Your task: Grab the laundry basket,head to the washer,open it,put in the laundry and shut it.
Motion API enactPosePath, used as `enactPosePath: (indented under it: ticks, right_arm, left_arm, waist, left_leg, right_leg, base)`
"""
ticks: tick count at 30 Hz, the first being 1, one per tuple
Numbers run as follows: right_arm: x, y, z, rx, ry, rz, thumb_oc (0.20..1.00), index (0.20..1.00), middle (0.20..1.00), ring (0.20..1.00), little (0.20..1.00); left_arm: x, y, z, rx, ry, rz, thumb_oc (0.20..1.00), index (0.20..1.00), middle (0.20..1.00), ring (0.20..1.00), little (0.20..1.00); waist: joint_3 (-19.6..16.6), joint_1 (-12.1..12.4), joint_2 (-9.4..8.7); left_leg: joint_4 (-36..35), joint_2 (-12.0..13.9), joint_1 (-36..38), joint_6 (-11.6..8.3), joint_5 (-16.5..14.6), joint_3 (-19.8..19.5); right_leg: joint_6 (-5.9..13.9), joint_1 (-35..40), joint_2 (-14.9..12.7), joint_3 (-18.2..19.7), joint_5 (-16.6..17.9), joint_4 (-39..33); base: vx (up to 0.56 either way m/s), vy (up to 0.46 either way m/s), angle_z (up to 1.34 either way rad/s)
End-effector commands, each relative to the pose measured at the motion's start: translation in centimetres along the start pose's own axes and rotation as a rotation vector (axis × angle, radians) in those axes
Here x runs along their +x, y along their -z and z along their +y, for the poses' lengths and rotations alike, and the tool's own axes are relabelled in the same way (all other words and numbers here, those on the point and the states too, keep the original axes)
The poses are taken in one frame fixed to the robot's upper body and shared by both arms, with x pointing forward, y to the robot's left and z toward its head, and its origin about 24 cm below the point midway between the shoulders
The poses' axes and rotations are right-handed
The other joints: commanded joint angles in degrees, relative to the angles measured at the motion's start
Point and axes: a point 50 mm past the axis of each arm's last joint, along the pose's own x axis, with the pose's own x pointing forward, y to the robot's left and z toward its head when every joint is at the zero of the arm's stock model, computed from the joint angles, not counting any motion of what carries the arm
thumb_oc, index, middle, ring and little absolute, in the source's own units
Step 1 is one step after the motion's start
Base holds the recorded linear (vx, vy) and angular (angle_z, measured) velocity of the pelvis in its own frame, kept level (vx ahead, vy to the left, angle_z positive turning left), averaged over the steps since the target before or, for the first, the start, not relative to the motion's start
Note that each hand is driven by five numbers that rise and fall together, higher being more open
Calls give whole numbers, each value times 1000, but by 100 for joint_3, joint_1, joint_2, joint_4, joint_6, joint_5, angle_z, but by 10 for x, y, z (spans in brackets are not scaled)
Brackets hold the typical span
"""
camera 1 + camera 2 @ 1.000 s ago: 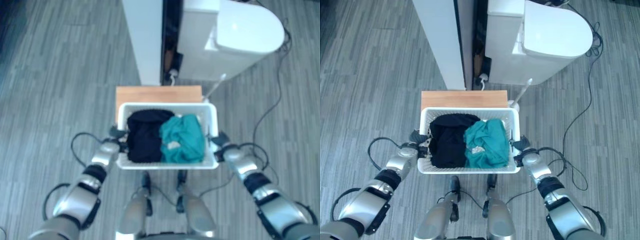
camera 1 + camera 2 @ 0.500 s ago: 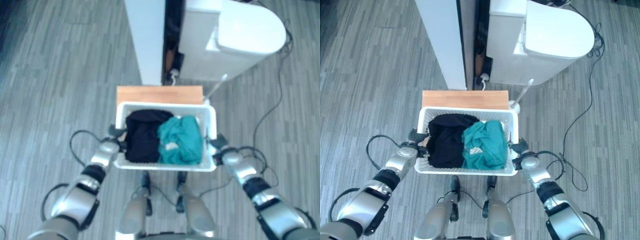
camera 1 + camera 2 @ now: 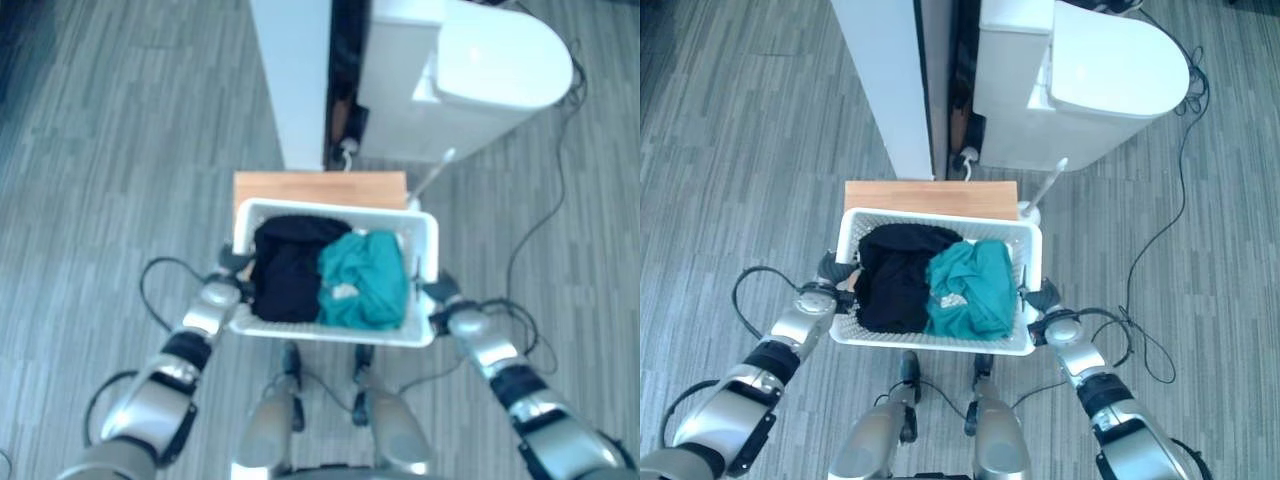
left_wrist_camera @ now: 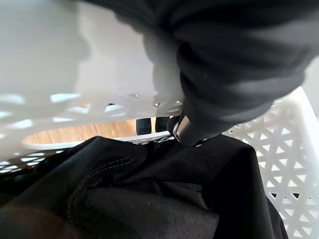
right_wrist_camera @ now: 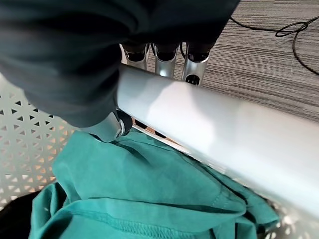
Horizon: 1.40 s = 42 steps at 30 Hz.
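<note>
You've got the laundry basket [image 3: 938,284] clamped at both rims by left hand [image 3: 832,282] and right hand [image 3: 1040,312], but a toilet [image 3: 1080,85] is ahead, loading's all left.

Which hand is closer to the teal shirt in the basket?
Right. The right hand grips the white basket rim right beside the teal garment. The left hand holds the opposite rim, with the black garment between.

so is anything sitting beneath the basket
Yes. A low wooden stand sits on the floor directly beneath the white laundry basket, held by the left hand and right hand, with the white toilet beyond it.
</note>
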Motion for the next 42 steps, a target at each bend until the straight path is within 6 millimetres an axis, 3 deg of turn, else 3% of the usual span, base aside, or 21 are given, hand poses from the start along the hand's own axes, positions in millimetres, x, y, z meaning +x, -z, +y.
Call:
enactPosePath:
  ticks: [1, 17, 20, 21, 25, 31, 36, 37, 38, 39, 42]
  right_arm:
    - [0, -32, -3, 39, -7, -166, 200, 200, 200, 200, 200]
    - [-21, -8, -50, 29, 57, -130, 200, 200, 200, 200, 200]
    - [-30, 3, -68, 32, 76, -103, 200, 200, 200, 200, 200]
    - [-38, 15, -78, 30, 80, -67, 200, 200, 200, 200, 200]
    - [-46, 24, -90, 28, 93, -34, 200, 200, 200, 200, 200]
    - [-55, 38, -99, 36, 94, 13, 200, 200, 200, 200, 200]
    - [-53, 35, -96, 26, 74, 6, 200, 200, 200, 200, 200]
    - [-50, 31, -93, 27, 63, -3, 200, 200, 200, 200, 200]
    - [-50, 31, -94, 27, 63, -4, 200, 200, 200, 200, 200]
    - [-49, 30, -90, 32, 52, -6, 200, 200, 200, 200, 200]
    - [-49, 34, -87, 45, 44, 8, 200, 200, 200, 200, 200]
  left_arm:
    - [1, -54, -21, -47, 119, -222, 200, 200, 200, 200, 200]
    - [-9, -55, -5, 2, 163, -279, 200, 200, 200, 200, 200]
    - [-12, -54, -1, 23, 191, -288, 200, 200, 200, 200, 200]
    - [-15, -53, 1, 45, 209, -297, 200, 200, 200, 200, 200]
    - [-18, -52, 2, 72, 237, -296, 200, 200, 200, 200, 200]
    - [-19, -56, -2, 115, 279, -305, 200, 200, 200, 200, 200]
    - [-17, -67, -7, 144, 298, -332, 200, 200, 200, 200, 200]
    - [-17, -74, -10, 152, 308, -346, 200, 200, 200, 200, 200]
    - [-16, -74, -10, 152, 308, -347, 200, 200, 200, 200, 200]
    - [-16, -79, -14, 154, 319, -354, 200, 200, 200, 200, 200]
    - [-16, -87, -22, 174, 349, -368, 200, 200, 200, 200, 200]
  waist:
    - [-361, 66, 103]
    - [-769, 25, -29]
    - [-892, 10, -47]
    - [-995, 6, -59]
    - [-1067, -10, -72]
    - [-1239, -76, -61]
    - [-1191, -70, -36]
    - [-1156, -29, 26]
    - [-1148, -30, 16]
    - [-1158, 17, 46]
    - [-1288, 112, 42]
  left_leg:
    - [240, 244, -413, -90, 17, 0]
    - [214, 213, 74, -35, -198, -66]
    - [252, 177, 250, 11, -302, -64]
    - [358, 137, 371, 66, -432, -52]
    - [505, 79, 484, 141, -592, -15]
    - [496, -35, 683, 286, -735, 128]
    - [424, -67, 718, 397, -700, 268]
    - [443, -12, 668, 442, -669, 384]
    - [452, -21, 664, 444, -675, 385]
    - [432, -8, 660, 472, -631, 497]
    - [350, -9, 617, 511, -538, 689]
  right_leg:
    - [340, -174, -192, -78, -766, 794]
    - [445, 303, -236, -157, -922, 855]
    - [496, 458, -285, -185, -972, 958]
    - [536, 572, -334, -186, -1000, 1012]
    - [591, 676, -393, -175, -1014, 1093]
    - [758, 647, -494, -65, -864, 1175]
    - [875, 361, -582, 18, -695, 1599]
    - [845, 348, -638, -256, -834, 1985]
    - [847, 326, -654, -249, -861, 2032]
    - [828, 455, -709, -545, -1021, 2420]
    - [838, 656, -714, -888, -1218, 2985]
  base:
    - [0, 0, 0]
    - [63, 21, 1]
    - [97, 97, 0]
    - [109, 113, -2]
    - [64, 86, -3]
    - [13, 109, -14]
    - [-85, 81, -35]
    - [-95, 51, -37]
    - [-161, 93, -31]
    - [-96, 57, -29]
    - [-69, 34, -40]
